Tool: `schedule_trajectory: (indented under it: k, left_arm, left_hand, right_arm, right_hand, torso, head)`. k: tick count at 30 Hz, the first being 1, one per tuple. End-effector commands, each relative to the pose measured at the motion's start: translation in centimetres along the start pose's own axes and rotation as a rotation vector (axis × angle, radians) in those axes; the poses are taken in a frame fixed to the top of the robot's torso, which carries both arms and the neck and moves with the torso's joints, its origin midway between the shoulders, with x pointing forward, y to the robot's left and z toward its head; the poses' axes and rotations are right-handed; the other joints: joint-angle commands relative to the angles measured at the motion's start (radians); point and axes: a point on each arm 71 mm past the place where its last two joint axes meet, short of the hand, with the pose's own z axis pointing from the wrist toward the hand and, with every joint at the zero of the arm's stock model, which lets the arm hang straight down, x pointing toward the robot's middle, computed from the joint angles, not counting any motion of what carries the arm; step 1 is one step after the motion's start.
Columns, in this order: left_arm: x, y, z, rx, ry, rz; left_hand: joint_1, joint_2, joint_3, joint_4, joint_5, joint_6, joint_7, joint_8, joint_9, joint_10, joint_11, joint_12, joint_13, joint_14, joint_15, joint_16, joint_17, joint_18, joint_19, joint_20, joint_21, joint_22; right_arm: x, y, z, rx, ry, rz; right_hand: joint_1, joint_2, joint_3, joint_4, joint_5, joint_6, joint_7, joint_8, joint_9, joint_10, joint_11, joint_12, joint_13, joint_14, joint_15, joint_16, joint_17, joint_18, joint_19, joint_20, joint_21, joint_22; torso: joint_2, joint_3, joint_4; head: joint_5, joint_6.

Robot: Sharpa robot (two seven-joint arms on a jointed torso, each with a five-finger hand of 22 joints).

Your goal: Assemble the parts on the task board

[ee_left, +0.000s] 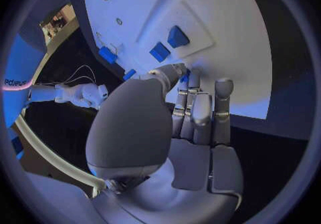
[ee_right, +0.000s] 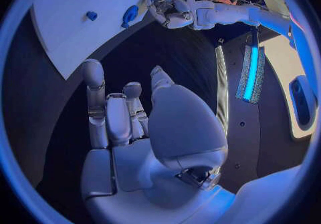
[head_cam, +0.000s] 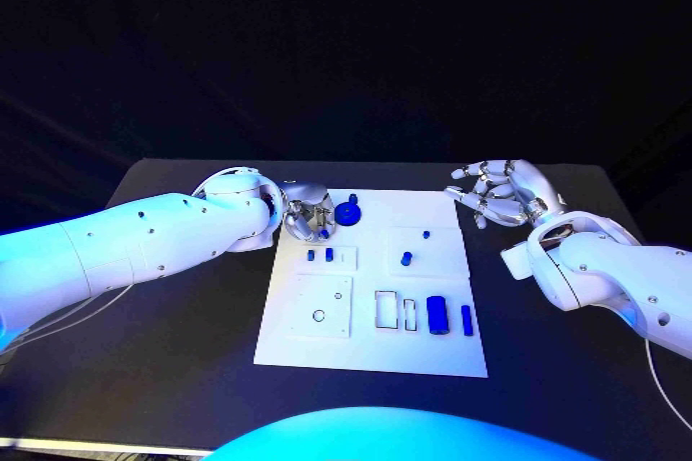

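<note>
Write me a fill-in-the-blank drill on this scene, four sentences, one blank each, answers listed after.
1. The task board is a plate of ____ colour.
2. The small parts lying on the board are ____ in colour.
3. The hand that hangs over the board's far edge, next to the large round part, is the robot's ____ hand.
4. The right hand hangs over the ____ table, beside the board, holding nothing.

Missing words: white; blue; left; black

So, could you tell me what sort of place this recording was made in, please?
Probably a robotics lab test bench: a black table holds a white task board with small blue parts, with the left robot hand and right robot hand over its far end.
</note>
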Motion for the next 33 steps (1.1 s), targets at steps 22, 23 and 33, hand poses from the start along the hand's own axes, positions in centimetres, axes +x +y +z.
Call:
schedule_trajectory:
  k: [22,23,33]
  left_arm:
    - [0.3,0.6,-0.2,-0.019,0.012,0.003]
    - [0.3,0.6,-0.2,-0.021,0.010,0.003]
    - [0.1,1.5,-0.5,-0.043,-0.005,0.003]
  left_hand:
    - [-0.047,-0.033,0.002,0.009,-0.001,-0.143,0.020,-0.115,-0.033,-0.036,0.022,-0.057,0.017,-0.042,0.017,-0.013,-0.060,0.008,-0.047,0.016,-0.046,-0.043]
    - [-0.047,-0.033,0.002,0.009,-0.001,-0.143,0.020,-0.115,-0.033,-0.036,0.022,-0.057,0.017,-0.042,0.017,-0.013,-0.060,0.008,-0.047,0.016,-0.046,-0.043]
    - [-0.048,-0.035,0.002,0.010,-0.001,-0.151,0.019,-0.121,-0.035,-0.035,0.021,-0.059,0.018,-0.043,0.017,-0.013,-0.062,0.008,-0.047,0.016,-0.048,-0.045]
  right_arm:
    - [0.0,0.0,0.0,-0.008,0.005,-0.001]
    - [0.0,0.0,0.0,-0.007,0.005,-0.001]
    - [0.1,-0.2,0.0,0.007,0.024,-0.007]
  right_hand:
    - [0.000,0.006,-0.011,0.000,0.002,0.009,0.005,0.012,-0.002,-0.081,-0.005,-0.089,-0.111,-0.013,-0.003,-0.018,-0.014,0.011,-0.011,0.000,-0.044,-0.022]
    - [0.000,0.006,-0.011,0.000,0.002,0.009,0.005,0.012,-0.002,-0.081,-0.005,-0.090,-0.113,-0.013,-0.003,-0.019,-0.015,0.012,-0.012,0.000,-0.047,-0.024]
    - [0.025,0.003,-0.012,-0.001,0.003,0.000,0.005,0.032,-0.006,-0.096,-0.005,-0.174,-0.208,-0.026,-0.002,-0.050,-0.039,0.018,-0.023,0.000,-0.107,-0.053]
  torso:
    - [-0.001,-0.0012,0.0008]
    - [-0.001,-0.0007,0.0006]
    - [0.000,-0.0018,0.0006]
  head:
    - [0.001,0.007]
    - [0.002,0.008]
    - [0.003,0.013]
